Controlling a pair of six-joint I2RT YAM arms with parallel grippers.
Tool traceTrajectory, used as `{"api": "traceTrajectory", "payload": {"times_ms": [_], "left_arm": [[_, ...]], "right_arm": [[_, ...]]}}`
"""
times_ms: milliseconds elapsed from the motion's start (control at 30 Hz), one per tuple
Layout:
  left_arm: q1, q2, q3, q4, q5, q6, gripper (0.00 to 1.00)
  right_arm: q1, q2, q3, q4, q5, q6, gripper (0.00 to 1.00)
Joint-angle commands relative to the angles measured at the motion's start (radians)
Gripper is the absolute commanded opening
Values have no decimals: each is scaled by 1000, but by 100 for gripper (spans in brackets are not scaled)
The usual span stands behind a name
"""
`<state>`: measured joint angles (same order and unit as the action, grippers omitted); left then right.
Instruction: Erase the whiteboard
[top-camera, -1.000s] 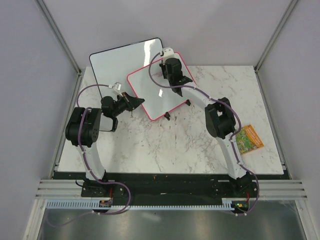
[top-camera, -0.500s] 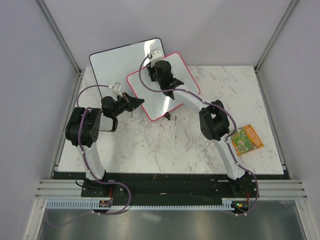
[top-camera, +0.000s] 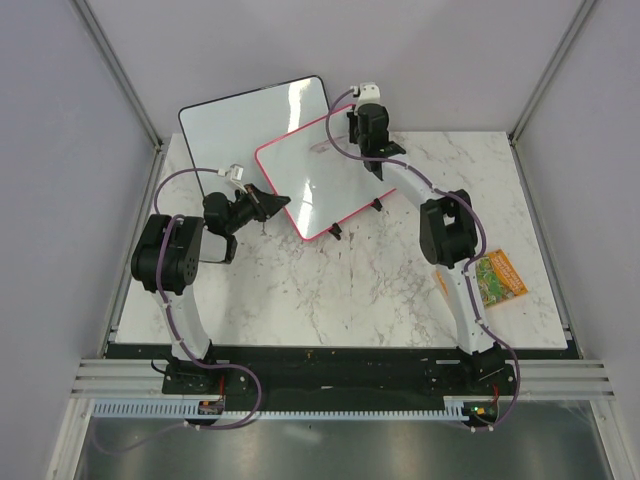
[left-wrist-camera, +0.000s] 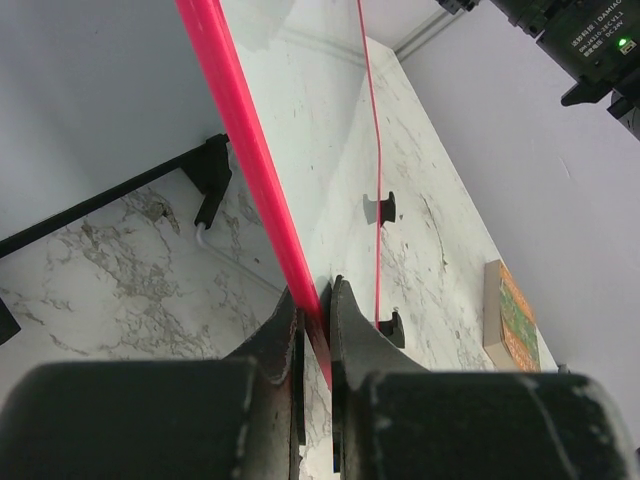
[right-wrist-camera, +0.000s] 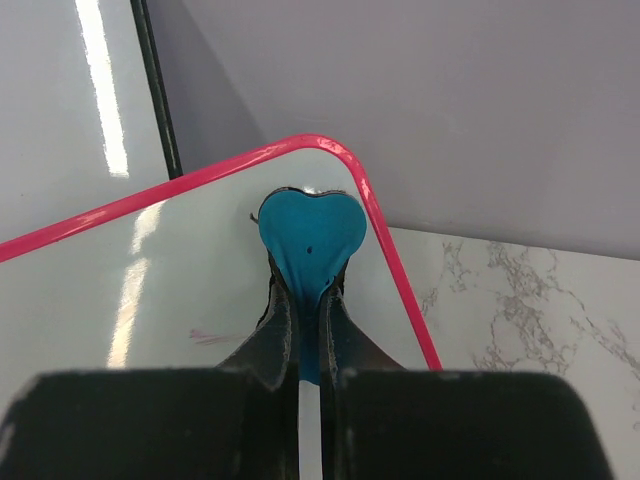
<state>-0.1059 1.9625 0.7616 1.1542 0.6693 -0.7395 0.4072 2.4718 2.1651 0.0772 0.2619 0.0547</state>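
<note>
Left gripper (left-wrist-camera: 315, 305) was clamped on the near-left pink frame edge of the whiteboard (top-camera: 310, 185). The board sat tilted on its black feet at far-centre of the marble table (top-camera: 330, 290), overlapping the black-framed whiteboard (top-camera: 235, 120) behind it.

Right gripper (right-wrist-camera: 308, 292) was closed on a blue heart-shaped eraser (right-wrist-camera: 308, 230), moving near the board's far-right corner. It looked like it was touching the surface, though the wrist view didn't confirm contact.

A faint pinkish stroke (right-wrist-camera: 212, 337) remained left of the eraser (the rest of the board read as clean).

Risks:
- Pushing that high on a tilted board could rock it on its feet or twist the thin frame out of the left clamp.
- A sweep past the corner would drop the eraser off the edge.
- The next pass could skip the leftover stroke.
</note>
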Motion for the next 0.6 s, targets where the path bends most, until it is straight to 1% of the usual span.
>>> {"api": "traceTrajectory", "payload": {"times_ms": [0,67,233,333,367,400,567], "left_arm": [[-41,-19,5,55,108,219,2],[-41,-19,5,55,108,221,2],[-43,-17,10,53,113,223,2],[-44,-19,12,50,111,224,2],[-46,-19,12,49,111,226,2],[-46,-19,10,48,111,226,2],[-46,-20,11,44,110,229,2]], "right_arm": [[4,104,-28,-169,-12,-35,0],[5,102,-15,-160,-26,-38,0],[27,58,-20,-137,-139,-46,0],[73,38,-53,-125,-162,-46,0],[100,35,-66,-123,-164,-80,0],[116,36,-70,-123,-156,-82,0],[186,59,-50,-157,-202,-55,0]]}}
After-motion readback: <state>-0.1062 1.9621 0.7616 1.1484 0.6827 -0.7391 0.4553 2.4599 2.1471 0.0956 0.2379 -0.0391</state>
